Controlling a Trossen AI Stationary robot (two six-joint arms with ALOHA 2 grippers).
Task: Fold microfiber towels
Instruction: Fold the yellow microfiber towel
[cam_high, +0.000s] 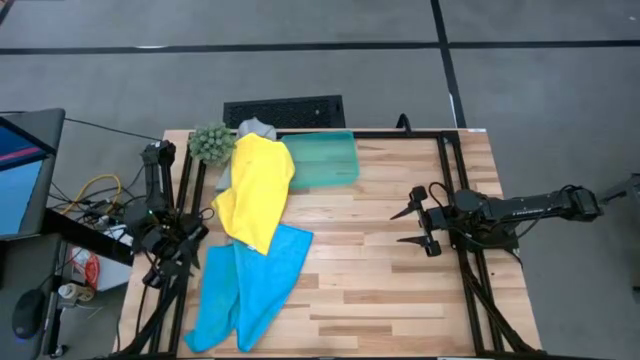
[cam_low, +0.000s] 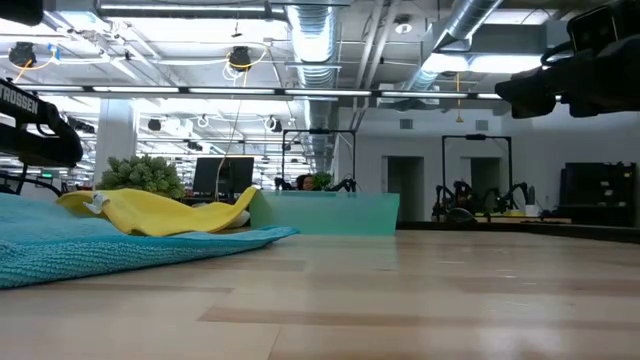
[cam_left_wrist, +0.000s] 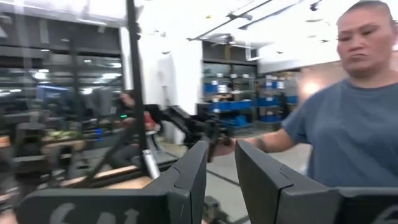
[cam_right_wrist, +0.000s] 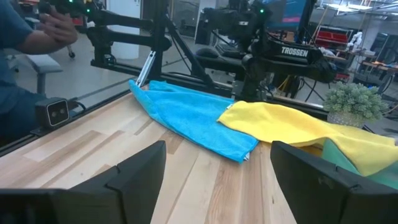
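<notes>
A yellow towel lies spread at the table's left; its near end overlaps a blue towel and its far end covers part of a grey towel. The blue cloth lies flat and crumpled toward the near left corner. My left gripper is above the table's left side, raised and pointing away from the towels. Its fingers stand a narrow gap apart with nothing between them. My right gripper hovers at the table's right, wide open and empty, facing the towels.
A translucent teal tray sits at the far middle, and a fuzzy green plant ball at the far left. Black frame rails run along the table's sides. A person stands beyond the near left side. Bare wood lies between the towels and my right gripper.
</notes>
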